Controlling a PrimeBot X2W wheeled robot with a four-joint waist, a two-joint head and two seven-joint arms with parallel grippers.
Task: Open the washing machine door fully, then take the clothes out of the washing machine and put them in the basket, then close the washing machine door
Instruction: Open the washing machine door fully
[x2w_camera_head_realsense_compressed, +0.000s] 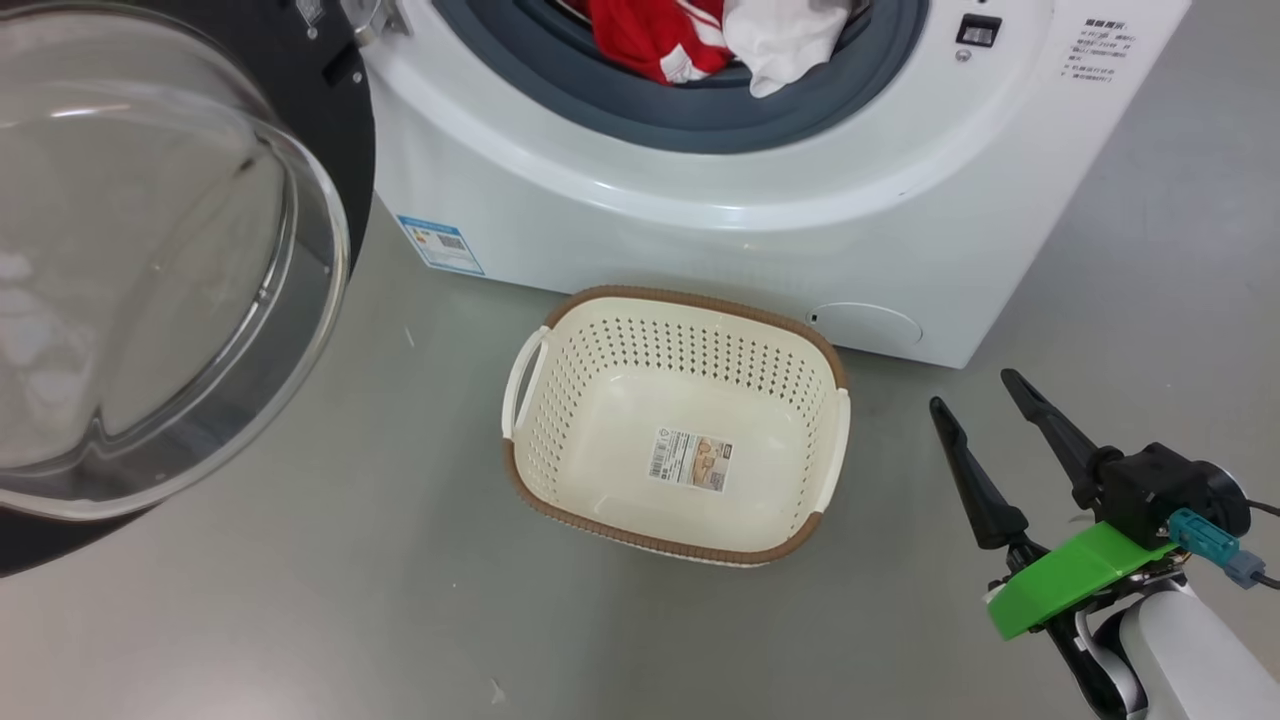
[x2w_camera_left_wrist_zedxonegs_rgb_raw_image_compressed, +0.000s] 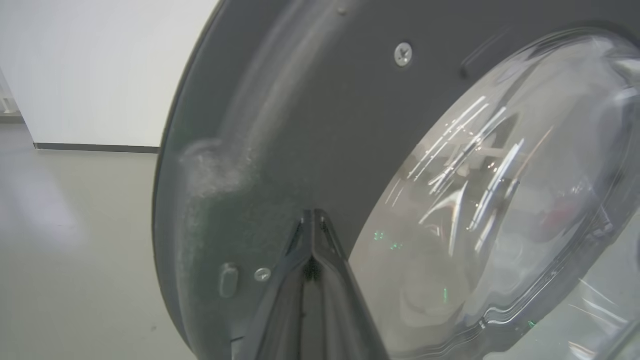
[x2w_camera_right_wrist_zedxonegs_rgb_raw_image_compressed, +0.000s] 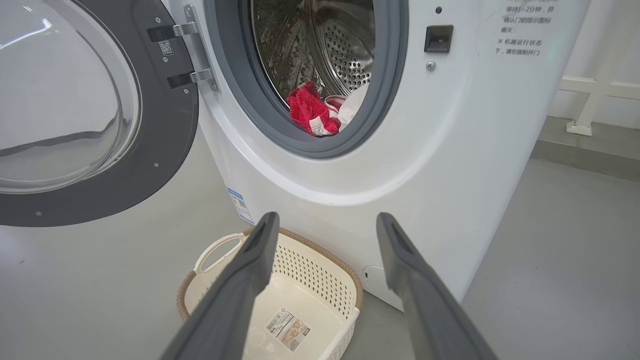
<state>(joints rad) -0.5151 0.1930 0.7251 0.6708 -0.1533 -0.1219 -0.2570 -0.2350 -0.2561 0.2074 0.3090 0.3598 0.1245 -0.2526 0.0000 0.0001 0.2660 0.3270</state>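
The washing machine door (x2w_camera_head_realsense_compressed: 150, 280) stands swung open at the left, its glass bowl bulging toward the head camera. In the washing machine (x2w_camera_head_realsense_compressed: 700, 240), red clothes (x2w_camera_head_realsense_compressed: 650, 35) and a white cloth (x2w_camera_head_realsense_compressed: 780, 40) lie at the grey gasket's lower lip. The cream basket (x2w_camera_head_realsense_compressed: 640, 350) sits empty on the floor in front of the machine. My right gripper (x2w_camera_head_realsense_compressed: 973, 392) hovers open to the basket's right; its wrist view looks over the basket (x2w_camera_right_wrist_zedxonegs_rgb_raw_image_compressed: 310, 270) toward the red clothes (x2w_camera_right_wrist_zedxonegs_rgb_raw_image_compressed: 307, 107). My left gripper (x2w_camera_left_wrist_zedxonegs_rgb_raw_image_compressed: 312, 215) is shut, its tips close against the door's dark inner ring (x2w_camera_left_wrist_zedxonegs_rgb_raw_image_compressed: 310, 125).
Grey floor (x2w_camera_head_realsense_compressed: 300, 600) lies to the basket's left, right and front. A blue label (x2w_camera_head_realsense_compressed: 440, 243) marks the machine's lower left corner, and the latch slot (x2w_camera_head_realsense_compressed: 978, 30) sits right of the opening. A white rail frame (x2w_camera_right_wrist_zedxonegs_rgb_raw_image_compressed: 595, 90) stands beyond the machine's right side.
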